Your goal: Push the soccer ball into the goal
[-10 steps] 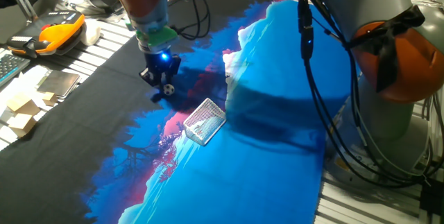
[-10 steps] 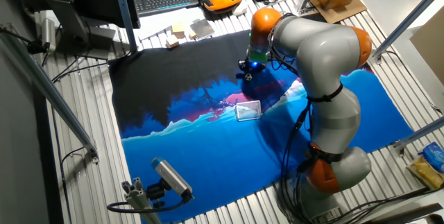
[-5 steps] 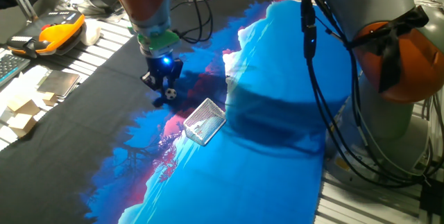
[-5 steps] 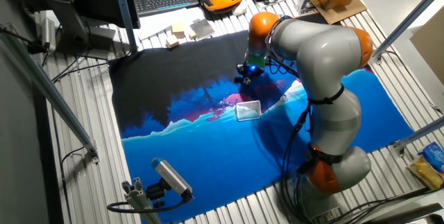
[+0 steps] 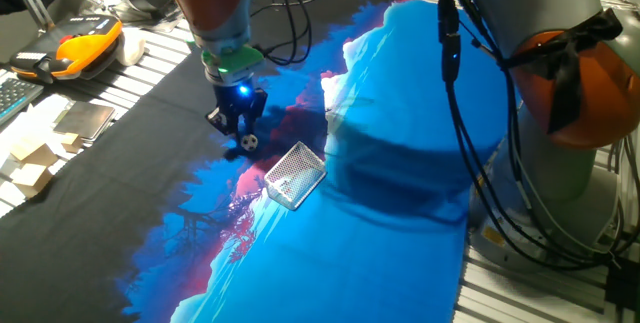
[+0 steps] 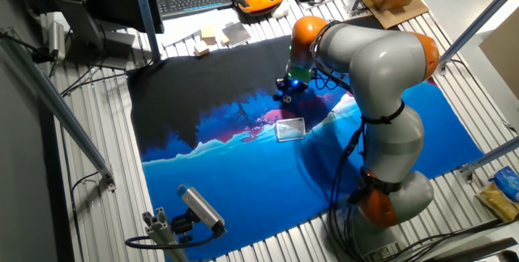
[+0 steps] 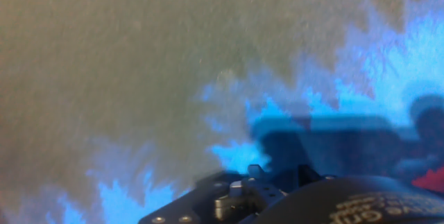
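Standing low just behind the soccer ball, on the side away from the goal, the gripper is placed for pushing, though its finger spread cannot be told.

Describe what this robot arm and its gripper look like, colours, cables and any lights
The arm is bulky, with rounded silver-grey segments and orange joints. Black cables hang loosely along it. Above the gripper sits a green ring with a glowing blue light under it. The gripper itself is small and black.
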You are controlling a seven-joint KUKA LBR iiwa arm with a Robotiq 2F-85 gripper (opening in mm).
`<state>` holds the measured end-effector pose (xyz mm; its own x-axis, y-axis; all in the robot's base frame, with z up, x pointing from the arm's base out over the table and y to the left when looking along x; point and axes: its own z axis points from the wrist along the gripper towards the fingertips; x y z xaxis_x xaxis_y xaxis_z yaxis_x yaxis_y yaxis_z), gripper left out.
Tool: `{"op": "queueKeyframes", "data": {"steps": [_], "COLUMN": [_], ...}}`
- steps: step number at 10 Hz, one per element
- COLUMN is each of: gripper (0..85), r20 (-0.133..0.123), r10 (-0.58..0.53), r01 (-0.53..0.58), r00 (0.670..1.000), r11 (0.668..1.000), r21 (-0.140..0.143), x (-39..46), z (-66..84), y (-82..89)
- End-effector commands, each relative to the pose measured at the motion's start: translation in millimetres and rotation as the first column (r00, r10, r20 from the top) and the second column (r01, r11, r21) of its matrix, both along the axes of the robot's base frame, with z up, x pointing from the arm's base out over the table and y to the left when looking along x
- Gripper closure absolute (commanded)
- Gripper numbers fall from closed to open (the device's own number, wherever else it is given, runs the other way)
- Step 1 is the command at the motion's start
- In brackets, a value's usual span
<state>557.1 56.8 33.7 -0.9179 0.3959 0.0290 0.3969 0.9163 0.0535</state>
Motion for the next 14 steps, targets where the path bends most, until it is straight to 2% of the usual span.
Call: {"op": "queueKeyframes", "data": {"steps": [1,3,5,6,7,8,9,10,11,12,14], "gripper": [51.0,51.0,51.0,68.0,68.0,68.0,68.0,68.0,68.0,68.0,68.0], "r20": [-0.003,0.001,0.000,-0.004,-0.024,-0.082,-0.182,-0.297,-0.295,-0.252,-0.108], "r10": [-0.002,-0.003,0.033,0.081,0.182,0.282,0.346,0.395,0.379,0.324,0.156], "r01": [0.002,0.003,-0.033,-0.081,-0.182,-0.284,-0.353,-0.427,-0.404,-0.334,-0.152], "r00": [1.000,1.000,0.999,0.997,0.983,0.956,0.920,0.869,0.877,0.912,0.982], "r11": [1.000,1.000,0.999,0.997,0.983,0.959,0.936,0.903,0.914,0.943,0.987], "r21": [0.005,-0.001,0.006,0.004,-0.006,-0.002,-0.008,-0.049,-0.029,0.006,0.045], "x": [-2.6,-8.9,-13.6,-15.9,-17.4,-21.1,-27.8,-35.1,-36.6,-34.2,-23.3], "z": [-0.5,-0.3,0.7,0.4,0.3,0.6,0.6,3.2,5.9,7.3,11.6], "y": [4.4,14.5,19.2,21.4,22.2,24.7,27.8,30.0,31.6,31.6,28.7]}}
